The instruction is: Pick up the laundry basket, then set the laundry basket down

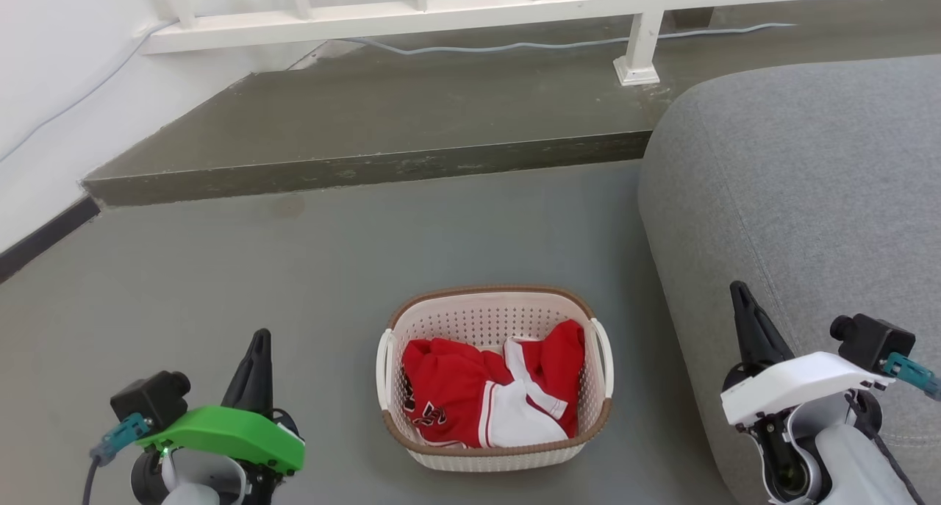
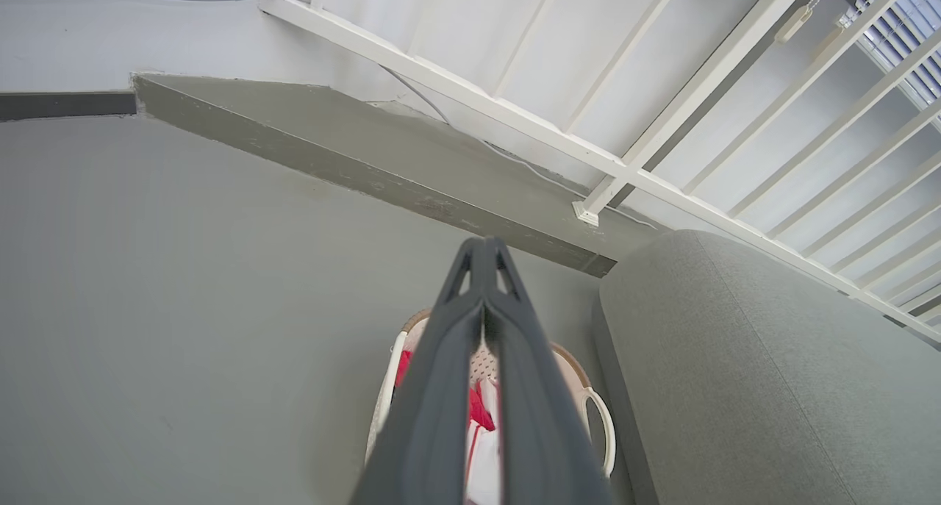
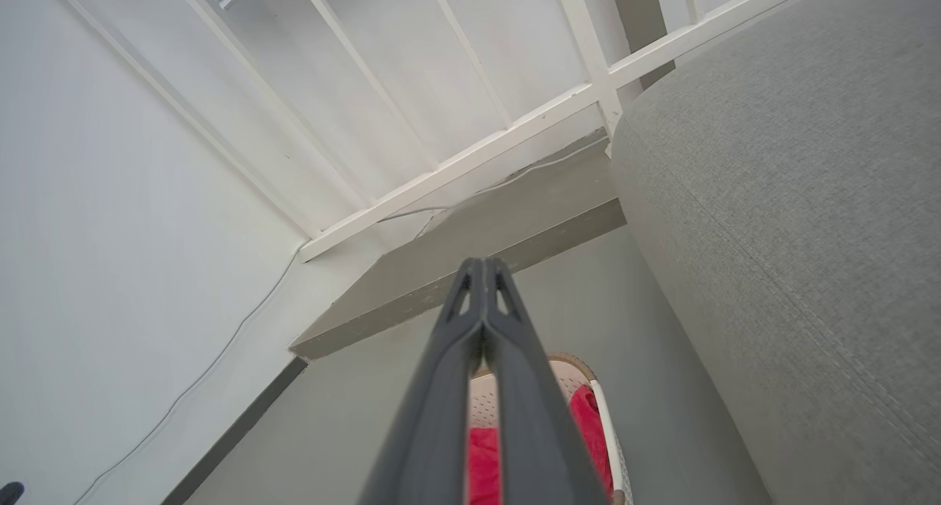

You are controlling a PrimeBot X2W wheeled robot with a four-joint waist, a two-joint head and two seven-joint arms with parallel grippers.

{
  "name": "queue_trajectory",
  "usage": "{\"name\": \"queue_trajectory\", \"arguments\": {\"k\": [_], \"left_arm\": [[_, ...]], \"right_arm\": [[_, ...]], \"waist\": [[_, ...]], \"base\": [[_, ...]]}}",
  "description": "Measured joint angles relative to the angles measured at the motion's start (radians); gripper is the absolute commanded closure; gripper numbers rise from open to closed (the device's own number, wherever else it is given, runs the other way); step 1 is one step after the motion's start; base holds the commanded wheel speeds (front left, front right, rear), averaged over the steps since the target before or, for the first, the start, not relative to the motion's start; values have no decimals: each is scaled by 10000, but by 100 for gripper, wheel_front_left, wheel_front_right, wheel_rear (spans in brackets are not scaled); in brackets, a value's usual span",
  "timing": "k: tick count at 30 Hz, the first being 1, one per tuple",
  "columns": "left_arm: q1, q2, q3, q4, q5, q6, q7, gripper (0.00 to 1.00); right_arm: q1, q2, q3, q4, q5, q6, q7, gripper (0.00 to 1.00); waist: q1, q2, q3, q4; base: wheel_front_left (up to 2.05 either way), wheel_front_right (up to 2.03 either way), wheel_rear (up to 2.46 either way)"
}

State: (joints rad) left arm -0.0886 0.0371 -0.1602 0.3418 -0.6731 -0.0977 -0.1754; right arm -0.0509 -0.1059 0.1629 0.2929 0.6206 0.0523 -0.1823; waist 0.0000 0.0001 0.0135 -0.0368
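Both closed, empty: left gripper (image 1: 257,343), right gripper (image 1: 741,299); laundry basket (image 1: 485,320) on floor (image 1: 220,270) between them, untouched.

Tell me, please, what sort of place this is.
Probably a living room in a home: a grey upholstered sofa, a laundry basket of red-and-white clothing beside it on the grey floor, and a white railing above a raised step.

Nothing here can be read with any certainty. The red garment (image 1: 456,387) in the laundry basket (image 1: 489,457) carries a black-and-white print (image 1: 430,415) on the fold nearest the left gripper (image 1: 259,337), but it is too crumpled and small to make out.
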Motion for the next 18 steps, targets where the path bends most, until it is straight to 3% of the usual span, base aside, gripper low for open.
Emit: {"name": "queue_trajectory", "arguments": {"k": [18], "left_arm": [[0, -4, 487, -113, -1822, -35, 606, 100]], "right_arm": [[-7, 123, -604, -4, 1919, 107, 614, 100]], "waist": [[0, 0, -22, 75]], "base": [[0, 0, 0]]}}
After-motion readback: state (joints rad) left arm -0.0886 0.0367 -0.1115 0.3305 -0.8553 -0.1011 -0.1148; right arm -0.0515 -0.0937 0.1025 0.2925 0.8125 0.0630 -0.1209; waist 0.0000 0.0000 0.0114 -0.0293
